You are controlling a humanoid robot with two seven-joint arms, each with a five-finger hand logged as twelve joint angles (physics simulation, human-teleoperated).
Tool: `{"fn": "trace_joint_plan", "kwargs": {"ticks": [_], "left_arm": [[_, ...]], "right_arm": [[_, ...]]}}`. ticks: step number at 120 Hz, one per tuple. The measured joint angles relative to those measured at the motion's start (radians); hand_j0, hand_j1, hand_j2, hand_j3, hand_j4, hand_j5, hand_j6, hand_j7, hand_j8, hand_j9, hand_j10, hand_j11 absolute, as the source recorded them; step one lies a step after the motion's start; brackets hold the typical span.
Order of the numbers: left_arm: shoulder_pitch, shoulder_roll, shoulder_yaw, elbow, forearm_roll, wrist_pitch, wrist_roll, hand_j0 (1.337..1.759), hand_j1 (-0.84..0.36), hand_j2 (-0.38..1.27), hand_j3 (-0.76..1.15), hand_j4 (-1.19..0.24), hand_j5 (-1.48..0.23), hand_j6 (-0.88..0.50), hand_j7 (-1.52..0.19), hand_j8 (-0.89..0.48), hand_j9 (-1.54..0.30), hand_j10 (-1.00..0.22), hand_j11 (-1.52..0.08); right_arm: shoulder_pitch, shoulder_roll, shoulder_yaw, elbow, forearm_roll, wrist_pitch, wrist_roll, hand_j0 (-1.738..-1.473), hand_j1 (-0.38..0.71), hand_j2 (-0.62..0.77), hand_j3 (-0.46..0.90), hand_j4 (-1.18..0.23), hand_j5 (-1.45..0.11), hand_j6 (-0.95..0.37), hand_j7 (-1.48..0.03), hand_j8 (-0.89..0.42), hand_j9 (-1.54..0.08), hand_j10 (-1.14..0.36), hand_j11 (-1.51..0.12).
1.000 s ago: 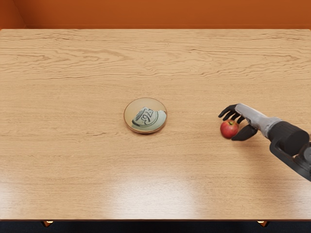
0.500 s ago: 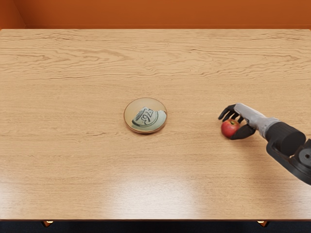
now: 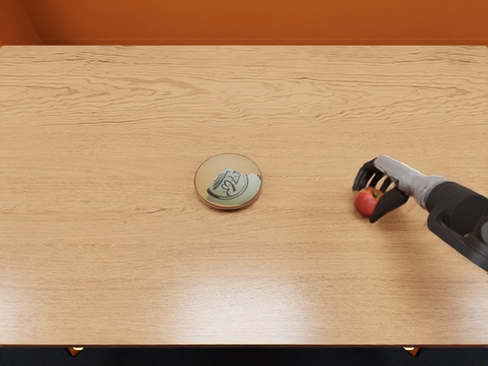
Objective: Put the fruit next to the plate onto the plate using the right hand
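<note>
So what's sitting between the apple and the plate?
Nothing: in the head view only bare table separates the plate from the apple, which the right hand grips.

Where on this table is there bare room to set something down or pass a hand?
Bare wood shows left of the plate to the table edge, along the far and near edges, and between plate and apple. It is crowded only at the right, where the right hand wraps the apple.

I see a light wooden table [image 3: 114, 252] filling the view, an orange wall [image 3: 252, 21] behind its far edge, dark floor [image 3: 244, 358] below its near edge.
</note>
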Motion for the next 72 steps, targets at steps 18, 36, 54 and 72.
{"fn": "trace_joint_plan", "kwargs": {"ticks": [18, 36, 54, 72], "left_arm": [[0.0, 0.0, 0.0, 0.0, 0.0, 0.0, 0.0, 1.658, 0.06, 0.05, 0.0, -0.24, -0.32, -0.24, -0.32, -0.24, -0.32, -0.24, -0.32], [0.0, 0.0, 0.0, 0.0, 0.0, 0.0, 0.0, 1.658, 0.06, 0.05, 0.0, -0.24, -0.32, -0.24, -0.32, -0.24, -0.32, -0.24, -0.32], [0.0, 0.0, 0.0, 0.0, 0.0, 0.0, 0.0, 1.658, 0.06, 0.05, 0.0, -0.24, -0.32, -0.24, -0.32, -0.24, -0.32, -0.24, -0.32], [0.0, 0.0, 0.0, 0.0, 0.0, 0.0, 0.0, 1.658, 0.06, 0.05, 0.0, -0.24, -0.32, -0.24, -0.32, -0.24, -0.32, -0.24, -0.32]], "right_arm": [[0.001, -0.017, 0.1, 0.0, 0.064, 0.138, 0.0, -1.656, 0.22, 0.38, 0.0, -0.72, -0.99, -0.55, -0.96, -0.47, -0.98, -0.62, -0.99], [0.002, -0.016, 0.229, -0.003, 0.158, 0.307, 0.002, -1.656, 0.22, 0.37, 0.0, -0.72, -1.0, -0.54, -0.96, -0.46, -0.99, -0.62, -1.0], [0.002, 0.041, 0.329, -0.053, 0.228, 0.446, 0.008, -1.657, 0.22, 0.38, 0.0, -0.72, -1.01, -0.54, -0.97, -0.45, -0.99, -0.61, -1.01], [0.031, 0.139, 0.368, -0.114, 0.254, 0.499, 0.006, -1.657, 0.23, 0.39, 0.0, -0.72, -1.02, -0.53, -0.97, -0.44, -1.0, -0.6, -1.01]]}}
